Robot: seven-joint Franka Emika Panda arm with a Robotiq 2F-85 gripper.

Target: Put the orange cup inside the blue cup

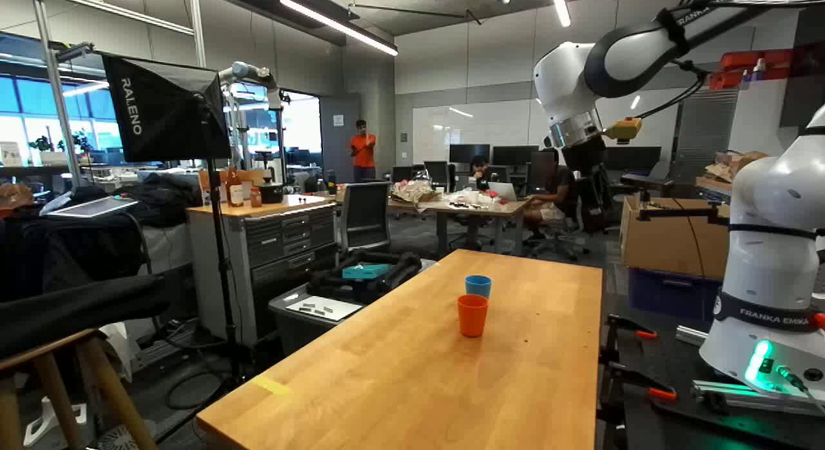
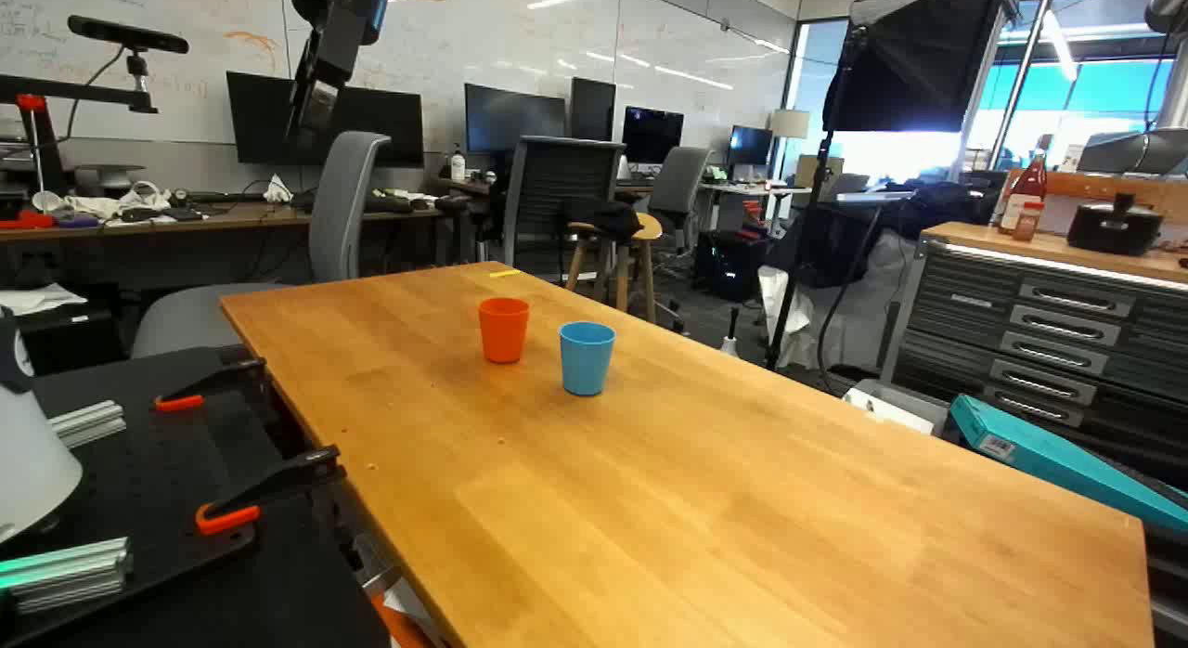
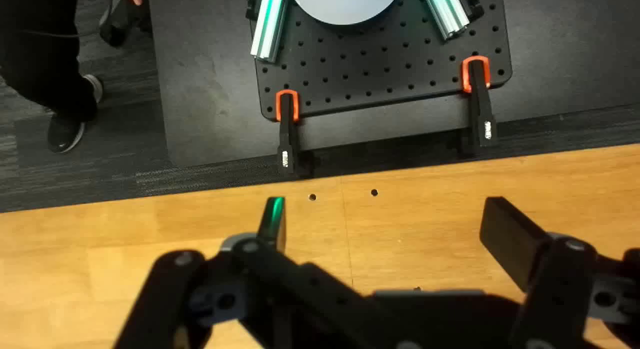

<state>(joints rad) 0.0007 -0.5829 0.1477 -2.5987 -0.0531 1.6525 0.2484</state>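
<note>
The orange cup (image 1: 472,318) stands upright on the wooden table (image 1: 412,385). The blue cup (image 1: 478,284) stands upright close by; in this exterior view the orange cup partly covers it. In an exterior view the orange cup (image 2: 504,332) and the blue cup (image 2: 586,360) show side by side with a small gap. Neither cup is in the wrist view. My gripper (image 3: 387,229) is open, with nothing between its fingers. It hangs high above table level, well away from both cups, and also shows in both exterior views (image 1: 596,208) (image 2: 314,110).
Clamps with orange ends (image 3: 287,106) sit on the black base plate (image 3: 350,74) beside the table's edge. A camera on a bar (image 2: 130,40) stands near the robot base. A light stand (image 1: 219,256) and a drawer cabinet (image 1: 277,244) stand beyond the table. A person's legs (image 3: 60,89) show in the wrist view.
</note>
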